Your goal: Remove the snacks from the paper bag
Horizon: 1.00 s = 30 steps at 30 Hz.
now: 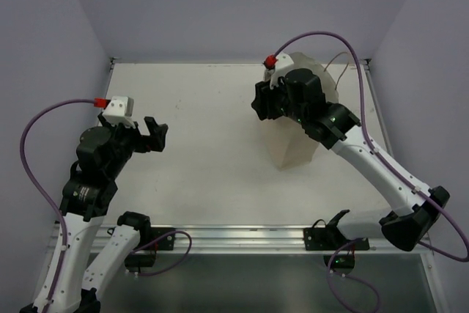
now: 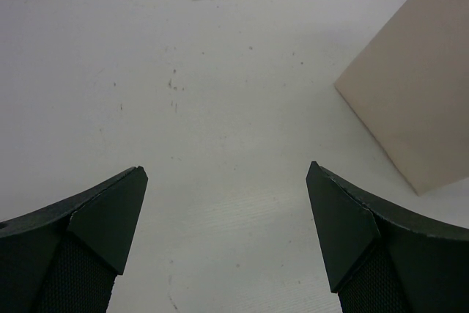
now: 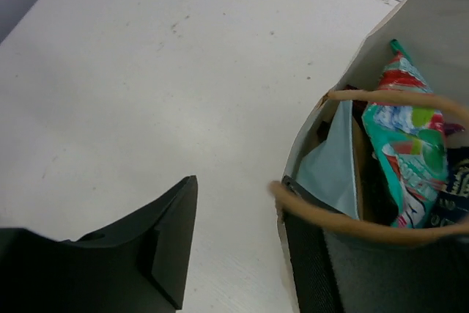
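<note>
1. Left gripper (image 1: 155, 135) hovers over the worktop (image 1: 212, 181), jaws wide apart, empty.
2. Right gripper (image 3: 238, 210) straddles the paper bag (image 3: 432, 5) rim, jaws apart, gripping nothing.
3. Inside the bag: green-red packet (image 3: 407, 144), pale blue packet (image 3: 333, 166), dark packet (image 3: 453, 181).
4. These snacks look light, crinkly, slippery. Pinch a flat sealed edge; the thin bag could tip.

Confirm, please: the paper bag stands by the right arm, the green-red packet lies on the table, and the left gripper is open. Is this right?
Not quite. The green-red packet is not on the table; it sits inside the paper bag, as the right wrist view shows. The bag does stand by the right arm, and the left gripper is open.
</note>
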### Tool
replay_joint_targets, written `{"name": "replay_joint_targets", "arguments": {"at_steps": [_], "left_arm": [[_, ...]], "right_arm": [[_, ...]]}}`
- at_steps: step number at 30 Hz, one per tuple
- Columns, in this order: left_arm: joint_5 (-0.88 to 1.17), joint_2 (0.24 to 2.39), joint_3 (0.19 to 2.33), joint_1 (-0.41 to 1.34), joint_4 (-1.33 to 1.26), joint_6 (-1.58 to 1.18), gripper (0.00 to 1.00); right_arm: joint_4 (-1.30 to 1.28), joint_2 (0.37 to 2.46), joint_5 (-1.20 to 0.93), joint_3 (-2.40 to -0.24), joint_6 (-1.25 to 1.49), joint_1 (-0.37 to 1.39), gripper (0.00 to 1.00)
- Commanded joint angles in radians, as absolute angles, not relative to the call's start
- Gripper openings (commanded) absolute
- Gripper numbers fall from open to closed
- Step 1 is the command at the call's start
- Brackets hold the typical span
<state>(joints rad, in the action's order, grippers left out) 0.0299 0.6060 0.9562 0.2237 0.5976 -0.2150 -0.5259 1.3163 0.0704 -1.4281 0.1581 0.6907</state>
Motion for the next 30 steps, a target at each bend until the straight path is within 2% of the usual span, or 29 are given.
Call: {"name": "replay_joint_targets", "arguments": {"at_steps": [1, 3, 7, 9, 13, 18, 22, 25, 30], "left_arm": [[0.037, 0.601, 1.000, 0.227, 0.604, -0.218, 1.00], [0.044, 0.606, 1.002, 0.227, 0.606, -0.222, 1.00], [0.055, 0.617, 1.006, 0.227, 0.606, -0.230, 1.00], [0.063, 0.621, 1.006, 0.227, 0.606, -0.233, 1.00], [0.071, 0.632, 1.008, 0.227, 0.604, -0.236, 1.00], [0.083, 0.643, 1.008, 0.229, 0.601, -0.233, 1.00], [0.095, 0.646, 1.012, 0.227, 0.603, -0.233, 1.00], [0.103, 0.643, 1.008, 0.227, 0.606, -0.233, 1.00], [0.095, 0.643, 1.006, 0.227, 0.614, -0.224, 1.00]], "right_arm": [[-0.589, 1.247, 0.146, -1.454, 0.175, 0.687, 0.55], [-0.613, 1.224, 0.207, -1.473, 0.151, 0.686, 0.65], [-0.640, 1.175, 0.328, -1.483, 0.100, 0.657, 0.76], [-0.646, 1.143, 0.345, -1.477, 0.083, 0.615, 0.77], [-0.644, 1.077, 0.288, -1.451, 0.081, 0.421, 0.77], [-0.643, 1.083, 0.262, -1.439, 0.061, 0.276, 0.78], [-0.624, 1.124, 0.081, -1.422, 0.080, 0.076, 0.78], [-0.592, 1.175, 0.011, -1.407, 0.097, 0.006, 0.77], [-0.529, 1.259, -0.090, -1.397, 0.100, 0.005, 0.74]]}}
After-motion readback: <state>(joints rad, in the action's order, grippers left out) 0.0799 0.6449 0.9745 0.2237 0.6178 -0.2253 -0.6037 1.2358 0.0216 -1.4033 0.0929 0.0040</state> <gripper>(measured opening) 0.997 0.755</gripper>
